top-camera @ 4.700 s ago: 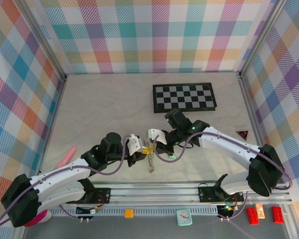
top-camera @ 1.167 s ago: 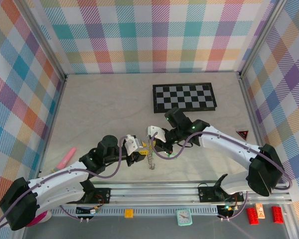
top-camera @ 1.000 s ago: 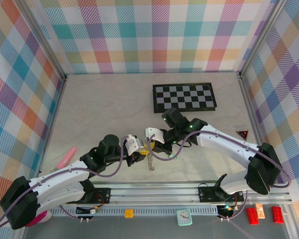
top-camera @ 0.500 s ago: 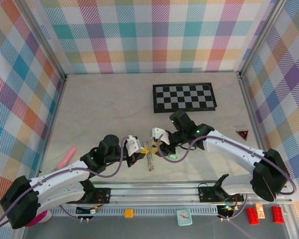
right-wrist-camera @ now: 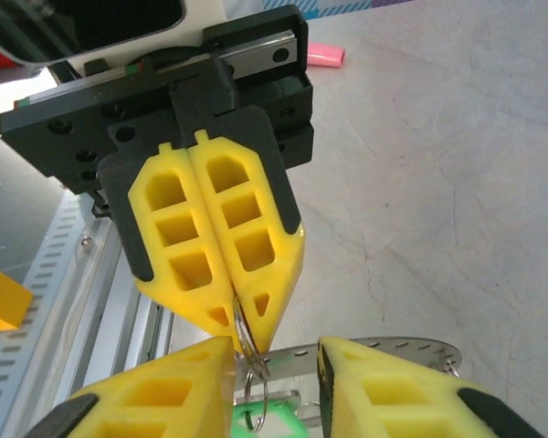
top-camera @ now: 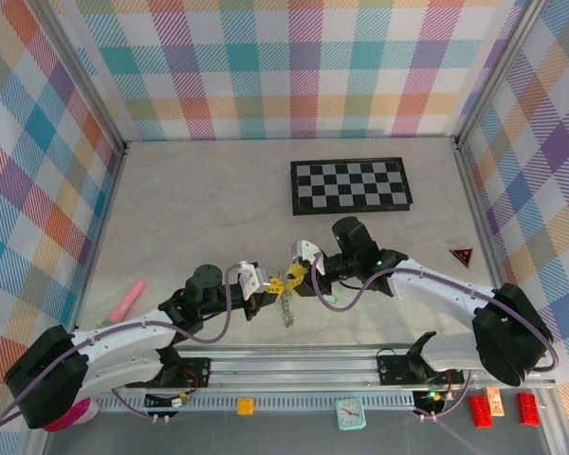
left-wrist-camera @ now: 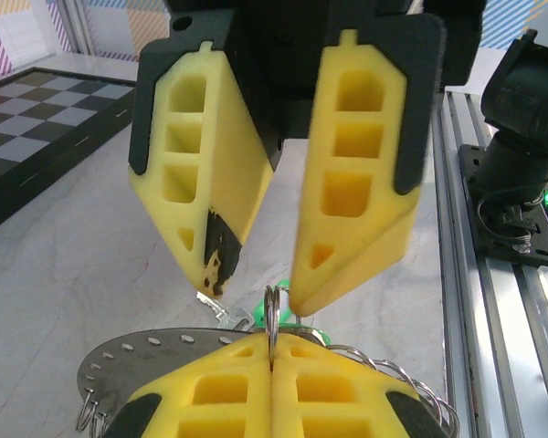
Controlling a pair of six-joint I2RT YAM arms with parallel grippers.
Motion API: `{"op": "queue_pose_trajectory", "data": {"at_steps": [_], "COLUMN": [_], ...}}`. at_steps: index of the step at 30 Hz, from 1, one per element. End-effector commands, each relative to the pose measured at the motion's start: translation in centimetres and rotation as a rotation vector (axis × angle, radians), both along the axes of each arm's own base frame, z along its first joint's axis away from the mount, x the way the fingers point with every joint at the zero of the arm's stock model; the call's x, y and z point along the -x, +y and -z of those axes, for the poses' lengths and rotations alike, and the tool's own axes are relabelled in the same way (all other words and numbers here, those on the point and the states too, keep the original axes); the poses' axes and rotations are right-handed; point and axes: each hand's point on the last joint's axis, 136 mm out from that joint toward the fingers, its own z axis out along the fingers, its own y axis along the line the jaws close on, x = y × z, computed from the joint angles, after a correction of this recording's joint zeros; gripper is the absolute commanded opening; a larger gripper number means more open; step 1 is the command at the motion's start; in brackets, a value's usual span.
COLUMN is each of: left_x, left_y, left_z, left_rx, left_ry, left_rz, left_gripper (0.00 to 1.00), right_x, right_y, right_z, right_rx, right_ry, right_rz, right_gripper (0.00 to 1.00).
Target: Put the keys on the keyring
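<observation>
Threading step. Left gripper [left-wrist-camera: 271, 354] clamps shut on a thin wire loop [left-wrist-camera: 272, 315], apparently part of the flat grey beaded metal keyring [left-wrist-camera: 146, 351], near the table's front edge. Right gripper [left-wrist-camera: 254, 294] fingers part-spread astride it, nothing pinched. Green-headed keys [right-wrist-camera: 272, 416] just below. Next: close right gripper at the loop. Front rail [top-camera: 294, 358] close; pale table [top-camera: 199, 209] open behind.

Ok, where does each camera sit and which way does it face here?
Top external: above and behind the bases, looking down on the table; both arms, left gripper and right gripper close together.
Left wrist: faces the open right gripper; own shut fingers pinch a wire loop.
Right wrist: faces the left gripper; own open fingers below.
Shared: both wrist views show the wire loop, keyring and green key.
</observation>
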Motion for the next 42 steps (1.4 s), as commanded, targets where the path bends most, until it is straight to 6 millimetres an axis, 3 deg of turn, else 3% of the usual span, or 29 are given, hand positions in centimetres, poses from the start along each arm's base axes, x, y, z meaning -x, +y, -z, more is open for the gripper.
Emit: {"op": "queue_pose_trajectory", "data": {"at_steps": [1,8,12,15,21,27,35,42], "left_x": [0.4,0.1,-0.5,-0.6,-0.5,-0.4,-0.4,-0.2], "left_y": [-0.3,0.1,0.6,1.1,1.5,1.0,0.5,0.2], "left_z": [-2.0,-2.7,-2.1,-1.5,-1.0,-1.6,-1.9,-1.5], "left_rx": [0.078,0.092,0.038,-0.028,-0.125,-0.119,-0.118,-0.135], "left_ry": [-0.051,-0.069,-0.049,-0.035,-0.016,-0.016,-0.018,-0.001], "left_rz": [0.029,-0.003,-0.049,-0.064,-0.064,-0.035,-0.013,0.007], "left_gripper": [0.0,0.0,0.27,0.33,0.34,0.31,0.23,0.0], "right_x": [0.3,0.7,0.7,0.6,0.9,1.1,1.6,2.2], "right_y": [0.6,0.6,0.1,-0.4,-0.6,-0.5,1.1,2.0], "right_z": [-0.4,-0.9,-0.7,-0.5,-0.9,-0.5,-1.2,-1.8], "right_rx": [-0.039,-0.045,0.019,0.098,0.204,0.312,0.307,0.253], "right_ry": [0.013,0.0,-0.026,-0.038,-0.117,-0.176,-0.209,-0.194], "right_rz": [-0.04,-0.073,-0.076,-0.076,-0.103,-0.14,-0.179,-0.176], "right_gripper": [0.25,0.0,0.0,0.0,0.0,0.0,0.0,0.0]}}
